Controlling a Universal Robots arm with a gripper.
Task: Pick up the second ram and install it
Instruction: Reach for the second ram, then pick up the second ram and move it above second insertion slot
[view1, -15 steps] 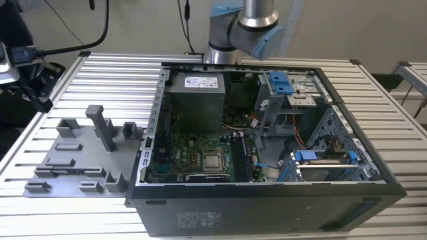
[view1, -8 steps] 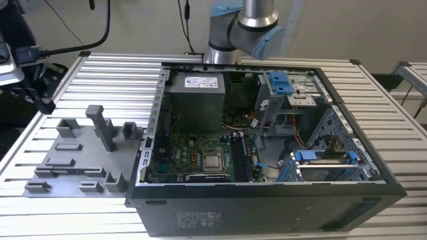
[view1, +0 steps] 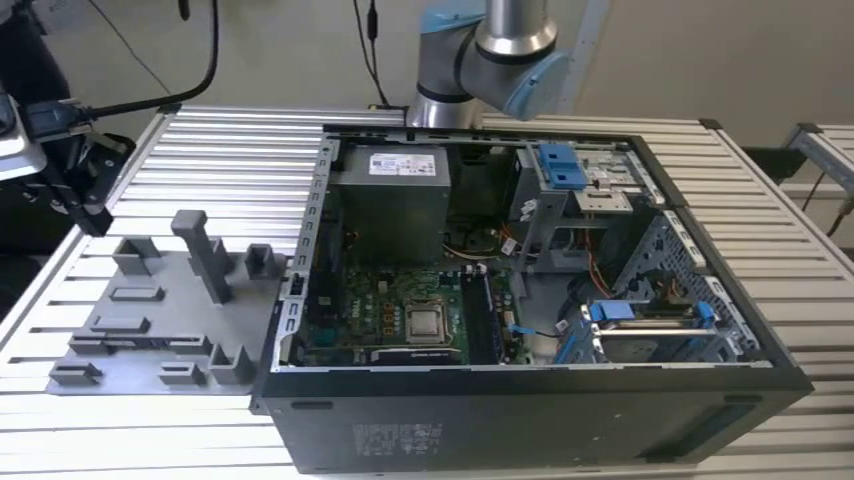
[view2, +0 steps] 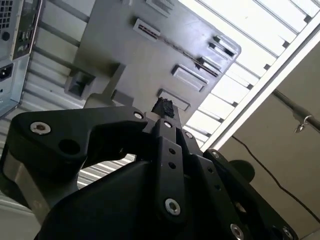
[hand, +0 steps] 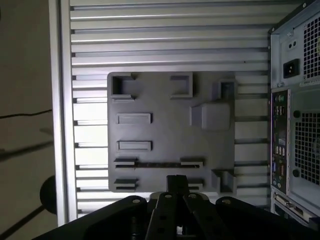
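Second ram (view1: 497, 315) seems to stand in two holders of the grey tray beside the open computer case (view1: 534, 425), though this is hard to tell. The claw (hand: 176, 182), pinched narrow and holding nothing, hangs over the grey tray (hand: 165, 135).

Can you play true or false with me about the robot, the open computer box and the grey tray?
1. The computer case lies open on the table, so you can look inside. True.
2. The grey holder tray sits inside the case. False: it lies on the table beside the case, on the exterior view's left.
3. The gripper hangs above the grey tray in both wrist views. True.
4. The table top is smooth wood. False: it is made of long metal slats with gaps between them.
5. There are blue parts inside the case. True.
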